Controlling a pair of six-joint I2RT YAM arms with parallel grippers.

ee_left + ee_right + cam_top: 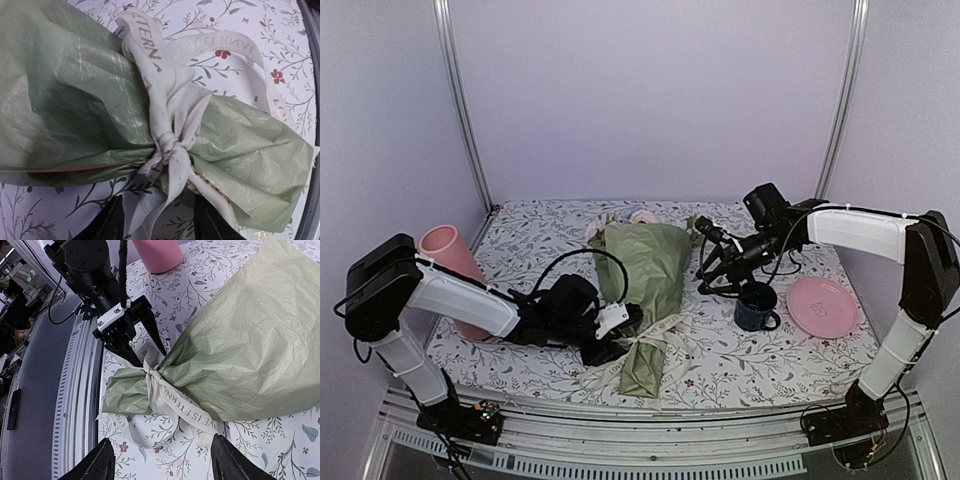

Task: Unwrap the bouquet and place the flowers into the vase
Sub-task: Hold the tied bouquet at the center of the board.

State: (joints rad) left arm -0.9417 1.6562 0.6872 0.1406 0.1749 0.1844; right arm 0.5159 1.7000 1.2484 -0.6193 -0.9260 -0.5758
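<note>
Straddling the ribbon (160, 100) knot: left claw (159, 212) at the wrapped bouquet (645, 290)

Table (720, 370): floral cloth. Bouquet lies flat mid-table, narrow end toward the arm bases; flowers (620, 218) peek out at the far end. Vase (445, 255) upright far left, well apart from the bouquet. Plate (822, 305) and mug (755, 305) side by side at right. Left claw: fingers apart, ribbon tail between them, not pinched. Right claw (162, 440): fingers wide apart, empty, in the air near the mug.
</note>
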